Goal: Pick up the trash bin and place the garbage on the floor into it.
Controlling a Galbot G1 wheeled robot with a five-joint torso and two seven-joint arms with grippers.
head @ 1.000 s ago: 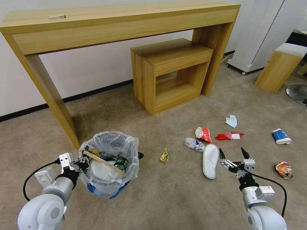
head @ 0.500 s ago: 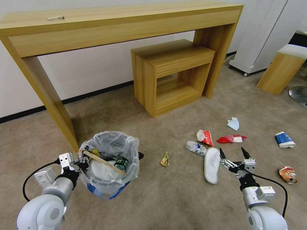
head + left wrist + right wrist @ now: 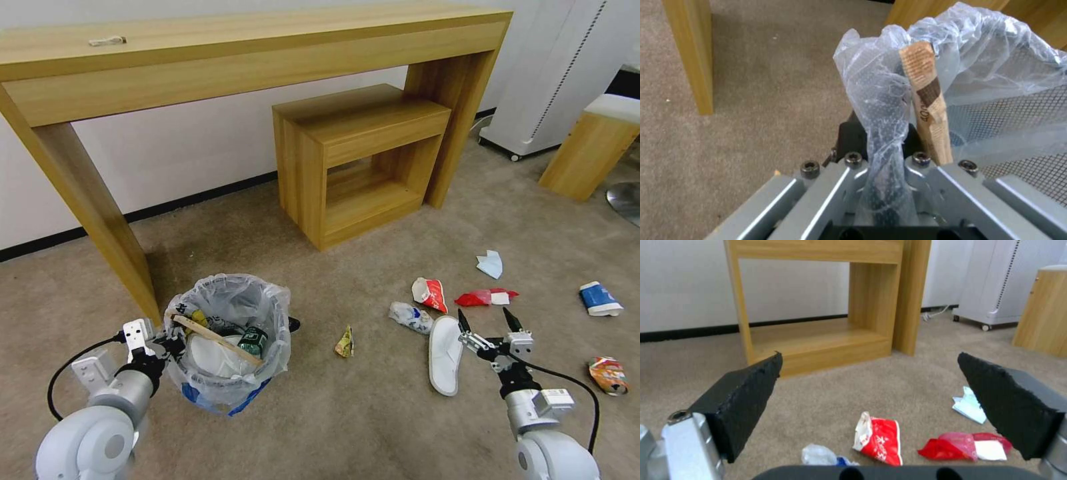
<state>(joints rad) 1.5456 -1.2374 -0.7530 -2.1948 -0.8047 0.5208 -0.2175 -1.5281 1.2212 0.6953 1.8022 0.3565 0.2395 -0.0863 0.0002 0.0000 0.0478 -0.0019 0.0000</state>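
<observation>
from the head view, your left end effector [image 3: 175,345] is clamped on the near rim of the trash bin [image 3: 230,343], pinching mesh and liner together; the bin already carries a wooden stick [image 3: 215,339], a white slipper and a green can. your right end effector [image 3: 492,326] hangs with its jaws spread wide and nothing between them. the white slipper [image 3: 445,353] on the floor lies just to the left of it, almost touching the left finger, its long axis running roughly away from you, toe end nearer the crushed bottle [image 3: 410,317]. that makes the right arm by far the nearer one, and i judge the slipper wants the jaws across its narrow width, shifted left.

from the left wrist view, the fingers are closed on a twisted fold of the clear plastic bag [image 3: 882,110] and the wire rim, with the stick's end [image 3: 927,100] standing right beside the grip.

from the right wrist view, both black pads [image 3: 744,395] stand far apart and empty. ahead of them on the carpet lie the crushed red-and-white paper cup, a red wrapper and the light-blue mask [image 3: 969,404].
</observation>
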